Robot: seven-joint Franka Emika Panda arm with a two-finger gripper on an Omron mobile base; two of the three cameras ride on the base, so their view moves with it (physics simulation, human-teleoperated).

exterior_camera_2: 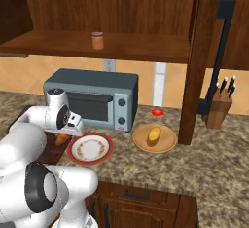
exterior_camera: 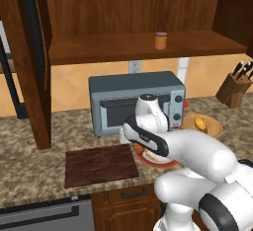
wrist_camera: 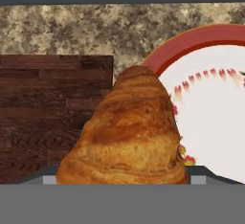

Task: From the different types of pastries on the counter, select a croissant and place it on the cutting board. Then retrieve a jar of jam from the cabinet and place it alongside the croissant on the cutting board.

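Golden-brown croissant [wrist_camera: 127, 132] sits clenched in our tool [exterior_camera_2: 65, 135], lifted between the red-rimmed plate [exterior_camera_2: 90, 149] and the dark cutting board [exterior_camera: 101, 165] on the table [exterior_camera: 29, 156].

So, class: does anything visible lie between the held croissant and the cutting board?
Nothing visible does. The croissant sits in the jaws over the gap between the red-rimmed plate and the cutting board, whose surface is bare.
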